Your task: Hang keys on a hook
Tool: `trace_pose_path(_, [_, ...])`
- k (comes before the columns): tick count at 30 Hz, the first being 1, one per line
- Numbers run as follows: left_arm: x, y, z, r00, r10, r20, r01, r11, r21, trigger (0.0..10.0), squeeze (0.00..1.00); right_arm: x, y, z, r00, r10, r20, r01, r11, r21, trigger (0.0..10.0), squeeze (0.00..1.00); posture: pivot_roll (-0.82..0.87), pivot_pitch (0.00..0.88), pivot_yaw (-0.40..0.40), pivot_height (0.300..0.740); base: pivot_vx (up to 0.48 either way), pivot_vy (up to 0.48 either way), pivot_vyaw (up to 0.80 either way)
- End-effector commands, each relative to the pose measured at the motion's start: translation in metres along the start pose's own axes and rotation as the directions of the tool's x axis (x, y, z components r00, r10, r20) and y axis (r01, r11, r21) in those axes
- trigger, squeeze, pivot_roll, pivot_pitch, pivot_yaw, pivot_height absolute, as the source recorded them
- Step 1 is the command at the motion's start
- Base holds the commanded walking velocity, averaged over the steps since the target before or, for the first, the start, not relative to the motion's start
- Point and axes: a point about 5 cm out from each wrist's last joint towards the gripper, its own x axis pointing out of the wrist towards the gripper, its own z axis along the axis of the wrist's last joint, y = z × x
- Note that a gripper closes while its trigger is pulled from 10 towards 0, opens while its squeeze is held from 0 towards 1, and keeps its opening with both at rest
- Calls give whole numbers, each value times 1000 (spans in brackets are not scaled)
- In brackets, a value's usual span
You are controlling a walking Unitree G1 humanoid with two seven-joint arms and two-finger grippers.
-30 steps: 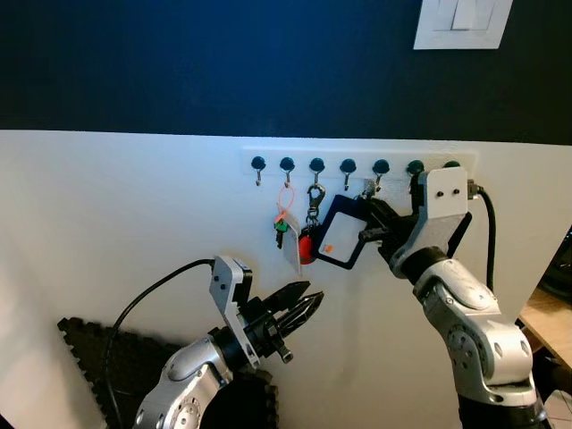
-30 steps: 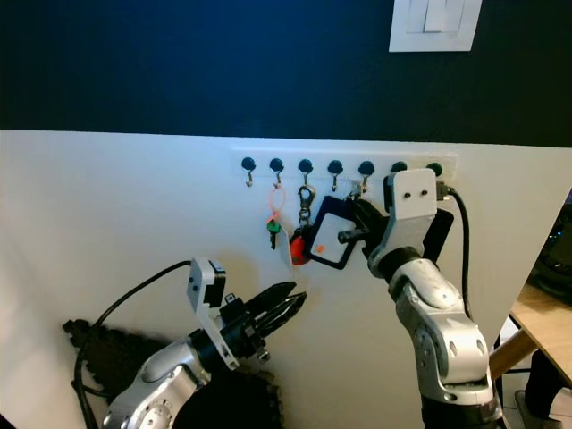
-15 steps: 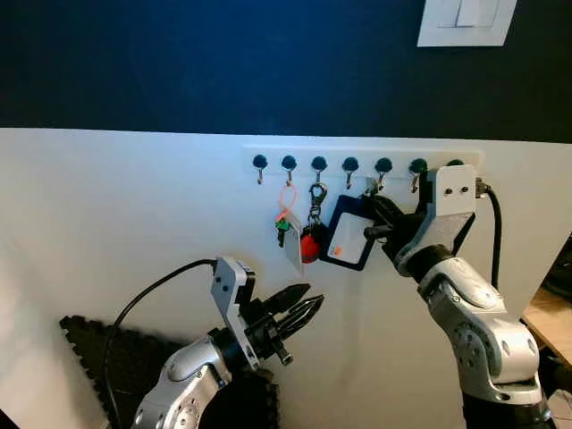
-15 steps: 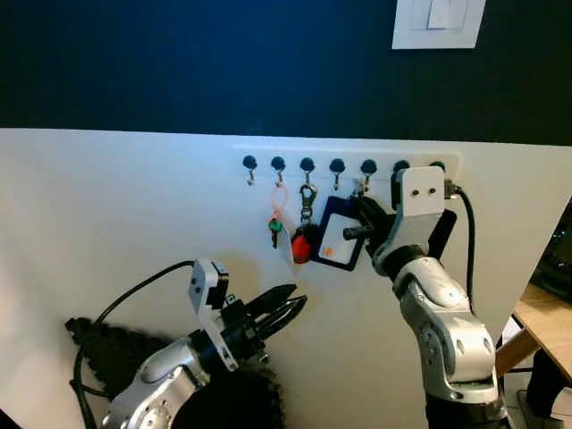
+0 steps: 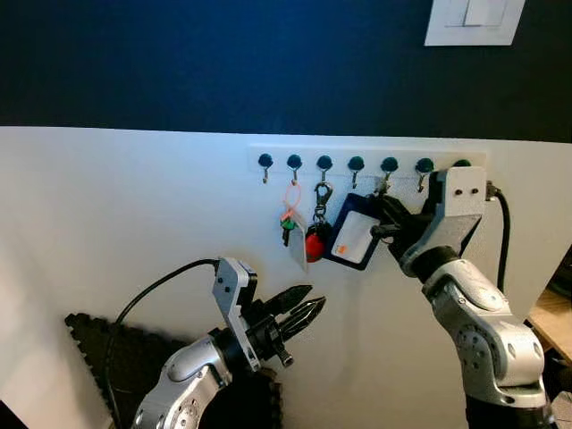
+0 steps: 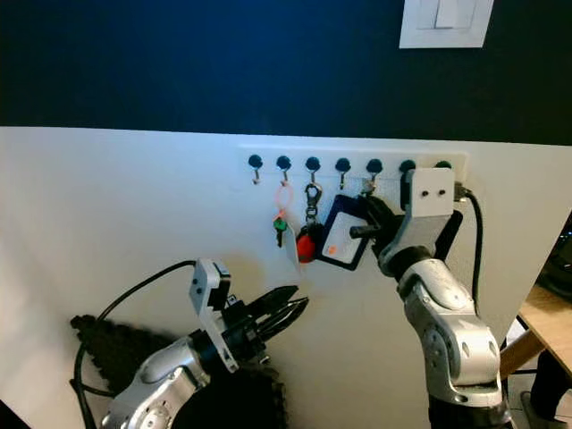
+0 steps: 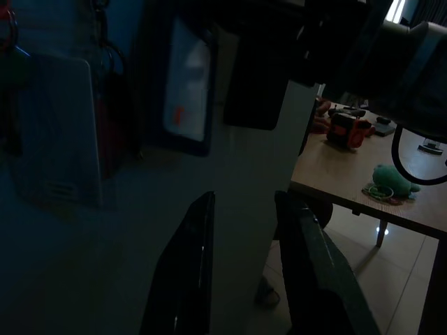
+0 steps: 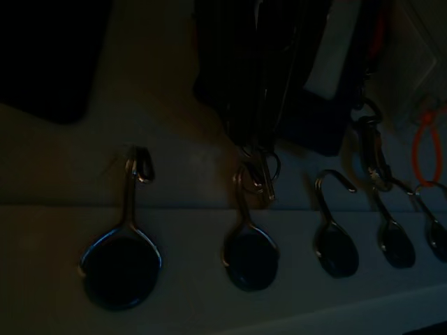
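Now, step: your right gripper pinches the keys, a dark card holder on a ring, up at the hook rail; the ring looks on or nearly on a hook.
Next move: judge the ring seated, then part the fingers and back away without dragging it.
Left gripper: idle low, fingers slightly spread.
Hooks filled: two neighbouring hooks carry a green key and a red fob.

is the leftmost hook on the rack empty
Yes, the leftmost hook carries nothing, while an orange loop with a green key hangs from the next hook.
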Motion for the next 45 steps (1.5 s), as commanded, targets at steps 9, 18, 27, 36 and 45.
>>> trace_pose_path(9, [-3,3,1,1000,12,-15,-12,1000,9,10000,0,-11,-8,-2,994,-89,58,89,996,6,10000,0,49,54,53,740,0,0,0])
trace_pose_path(18, [-4,3,0,1000,23,-20,-22,1000,18,10000,0,-12,-3,-13,998,-61,28,61,998,14,10000,0,49,55,53,740,0,0,0])
trace_pose_path(27, [-4,4,0,999,24,-21,-23,999,23,10000,0,-14,0,-22,999,-50,1,50,999,11,10000,0,52,58,51,740,0,0,0])
trace_pose_path(36, [-4,3,0,999,24,-25,-23,999,25,10000,0,-19,9,-28,999,28,15,-27,999,-46,10000,0,52,59,50,740,0,0,0])
trace_pose_path(45, [-4,3,0,999,22,-24,-22,999,26,10000,0,-25,19,-24,988,92,123,-82,993,-85,10000,0,53,56,49,740,0,0,0])
